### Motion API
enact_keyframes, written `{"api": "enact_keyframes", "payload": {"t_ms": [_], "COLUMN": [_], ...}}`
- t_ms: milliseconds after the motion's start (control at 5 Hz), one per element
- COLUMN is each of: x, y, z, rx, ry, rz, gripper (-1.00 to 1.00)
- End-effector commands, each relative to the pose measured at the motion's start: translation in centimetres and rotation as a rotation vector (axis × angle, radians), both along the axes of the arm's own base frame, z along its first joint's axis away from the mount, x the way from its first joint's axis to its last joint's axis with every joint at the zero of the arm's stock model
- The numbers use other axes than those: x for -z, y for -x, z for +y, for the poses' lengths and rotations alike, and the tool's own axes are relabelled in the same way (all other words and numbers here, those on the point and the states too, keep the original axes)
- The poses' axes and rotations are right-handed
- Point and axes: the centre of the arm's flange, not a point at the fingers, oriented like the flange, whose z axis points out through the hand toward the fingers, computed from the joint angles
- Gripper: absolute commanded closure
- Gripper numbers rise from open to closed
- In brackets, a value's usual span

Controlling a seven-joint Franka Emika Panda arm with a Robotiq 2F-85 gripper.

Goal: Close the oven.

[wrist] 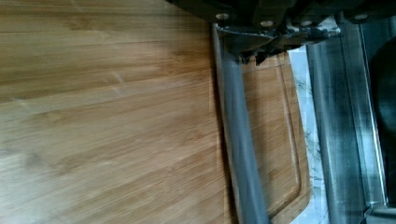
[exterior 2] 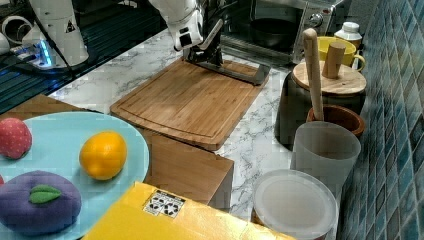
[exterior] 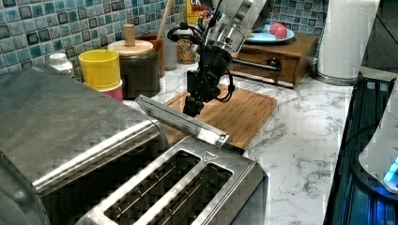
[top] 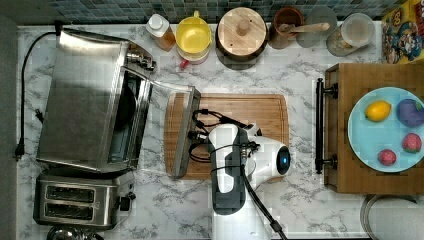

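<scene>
The oven [top: 85, 100] sits at the left of the top view on the marble desk [top: 300, 210], its glass door [top: 165, 125] dropped open over the edge of the cutting board [top: 250, 117]. I have the gripper [top: 192, 134] at the bar handle [wrist: 240, 140], mid-frame; it seems to straddle the bar, though I cannot tell whether the fingers grip it. The door looks rigid, hinged and fairly heavy, its steel slick, so I'd lift from the handle's centre.
</scene>
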Motion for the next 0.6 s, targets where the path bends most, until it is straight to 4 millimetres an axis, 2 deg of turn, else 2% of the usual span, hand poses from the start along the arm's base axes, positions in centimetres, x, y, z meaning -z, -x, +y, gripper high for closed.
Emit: {"api": "enact_keyframes", "payload": {"t_ms": [200, 400, 600], "x": [-4.9, -5.7, -7.5], "y": [-4.1, -4.3, -4.1], "z": [5.8, 5.9, 7.2], "rx": [-0.062, -0.053, -0.059], "ry": [-0.017, -0.071, -0.073], "rz": [-0.136, -0.13, -0.165], "gripper": [1.0, 1.0, 1.0]}}
